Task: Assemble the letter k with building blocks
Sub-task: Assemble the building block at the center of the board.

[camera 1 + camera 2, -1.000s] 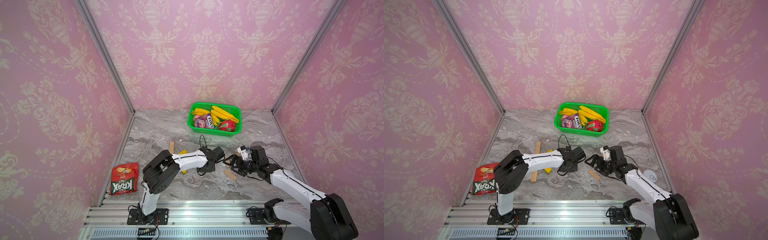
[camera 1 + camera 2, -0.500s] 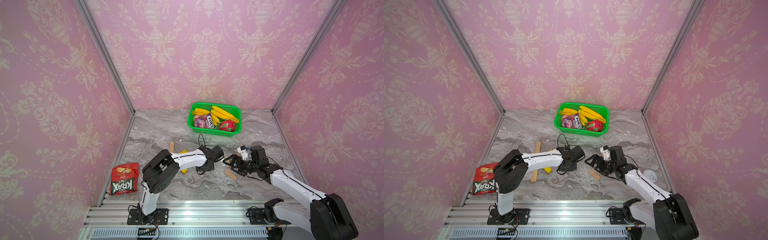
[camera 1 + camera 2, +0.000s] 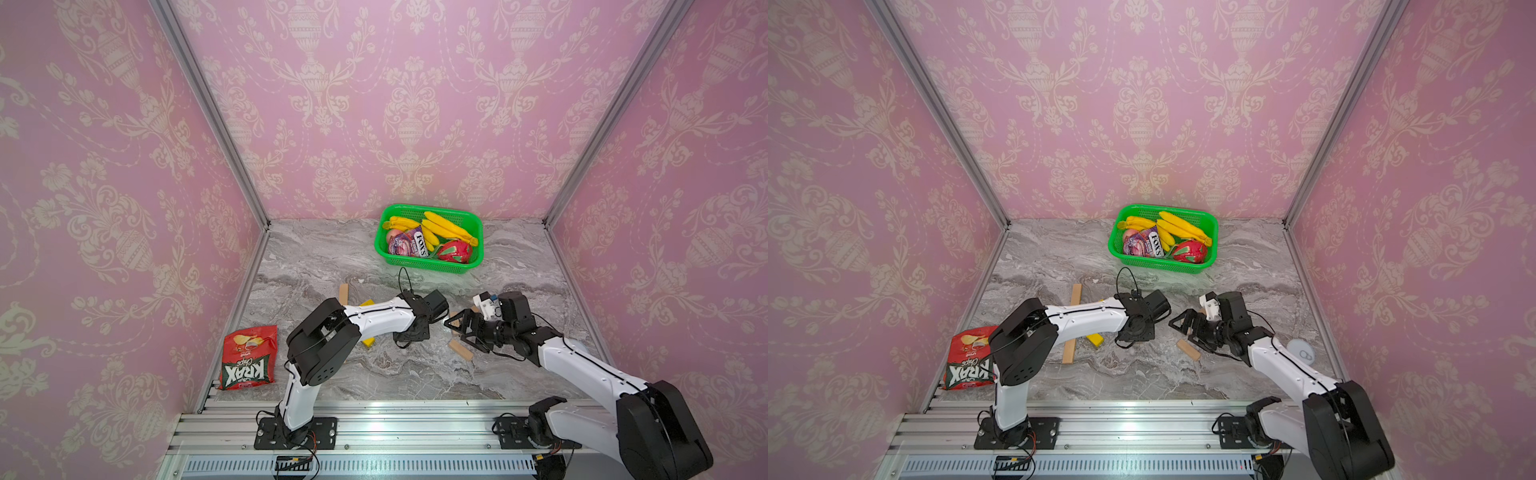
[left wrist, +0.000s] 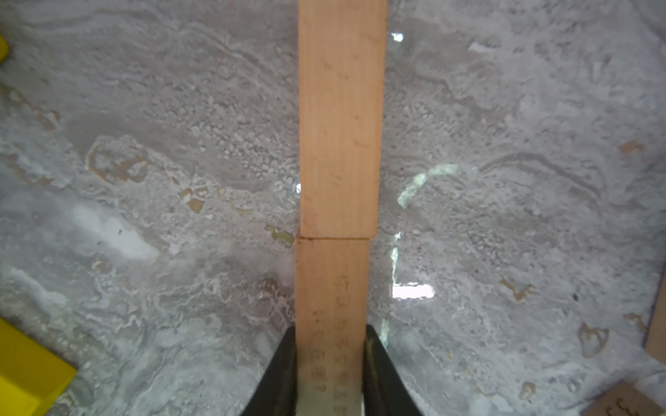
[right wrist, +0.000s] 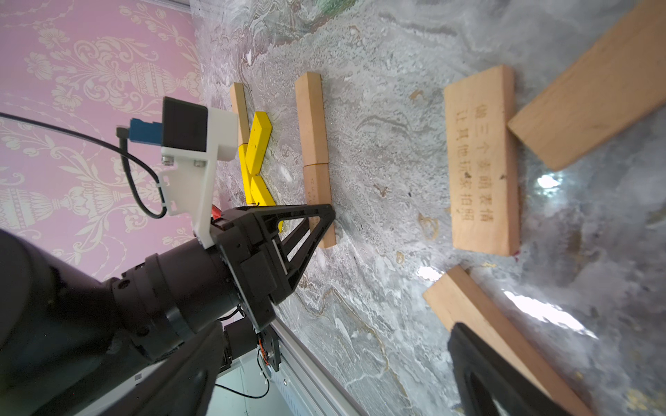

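Left gripper (image 4: 331,338) clamped on engraved wood bar (image 4: 331,284), flat on table (image 4: 144,180), butted end-to-end against second stem bar (image 4: 340,119); joint appears slightly stepped; advise squaring it flush before release; right gripper (image 3: 460,332) wide open, empty, near loose bar (image 3: 460,350)

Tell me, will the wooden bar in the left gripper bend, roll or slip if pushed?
Probably stiff: the wooden bar looks solid and straight-edged in the left gripper. Unlikely to roll, since it appears to lie flat on the marble table. It may slide easily on that glossy surface and would likely shove the neighbouring bar butted against its end.
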Available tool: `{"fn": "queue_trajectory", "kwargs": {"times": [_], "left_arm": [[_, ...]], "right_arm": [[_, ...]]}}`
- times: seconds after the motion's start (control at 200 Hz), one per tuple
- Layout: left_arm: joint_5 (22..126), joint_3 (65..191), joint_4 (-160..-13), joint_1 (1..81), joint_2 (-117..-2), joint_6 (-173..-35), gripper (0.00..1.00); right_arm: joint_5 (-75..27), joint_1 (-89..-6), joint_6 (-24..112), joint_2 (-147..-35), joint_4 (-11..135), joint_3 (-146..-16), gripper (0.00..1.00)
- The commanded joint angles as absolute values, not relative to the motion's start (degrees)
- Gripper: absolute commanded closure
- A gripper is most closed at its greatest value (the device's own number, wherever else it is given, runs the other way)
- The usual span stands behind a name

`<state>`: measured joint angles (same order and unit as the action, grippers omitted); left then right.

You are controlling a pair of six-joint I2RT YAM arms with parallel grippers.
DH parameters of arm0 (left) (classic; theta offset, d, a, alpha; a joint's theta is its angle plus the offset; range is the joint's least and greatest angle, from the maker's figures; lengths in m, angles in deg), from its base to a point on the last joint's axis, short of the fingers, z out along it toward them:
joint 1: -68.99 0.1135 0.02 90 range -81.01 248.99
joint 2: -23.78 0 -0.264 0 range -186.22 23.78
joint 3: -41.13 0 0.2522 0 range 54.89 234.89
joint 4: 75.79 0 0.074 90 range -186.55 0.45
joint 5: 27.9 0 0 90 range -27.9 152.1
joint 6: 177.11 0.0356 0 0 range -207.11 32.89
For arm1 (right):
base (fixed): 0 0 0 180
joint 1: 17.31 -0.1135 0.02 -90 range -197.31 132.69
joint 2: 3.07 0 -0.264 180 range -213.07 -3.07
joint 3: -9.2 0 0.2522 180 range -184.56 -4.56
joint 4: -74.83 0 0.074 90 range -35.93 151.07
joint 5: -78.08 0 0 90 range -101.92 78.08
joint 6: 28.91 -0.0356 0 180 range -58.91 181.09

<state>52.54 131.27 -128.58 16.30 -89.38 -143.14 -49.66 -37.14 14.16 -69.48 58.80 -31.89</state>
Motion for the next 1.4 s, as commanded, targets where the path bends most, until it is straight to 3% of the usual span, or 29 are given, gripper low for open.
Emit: {"fn": "queue_trajectory", "kwargs": {"times": [0.0, 0.235, 0.465, 1.051, 1.396], "left_arm": [[52.8, 131.6, -131.1, 16.3, -91.1, -142.4, 0.79], [52.6, 132.5, -132.1, 16.3, -91.8, -142.2, 0.76], [52.2, 132.6, -132.6, 16.3, -91.9, -142.4, 0.56], [52.3, 130.8, -130.3, 16.3, -90.6, -141.4, 0.57], [52.9, 127.2, -124.6, 16.3, -84.6, -137.0, 0.44]], "right_arm": [[-50.7, -36.8, 15.0, -70.0, 59.9, -31.3, 0.00], [-50.9, -36.7, 14.9, -70.0, 60.2, -30.8, 0.00], [-50.9, -36.7, 15.0, -69.4, 60.3, -30.3, 0.00], [-50.6, -36.7, 14.7, -69.7, 60.8, -29.1, 0.00], [-48.5, -36.7, 15.5, -68.3, 57.3, -30.4, 0.00]]}}
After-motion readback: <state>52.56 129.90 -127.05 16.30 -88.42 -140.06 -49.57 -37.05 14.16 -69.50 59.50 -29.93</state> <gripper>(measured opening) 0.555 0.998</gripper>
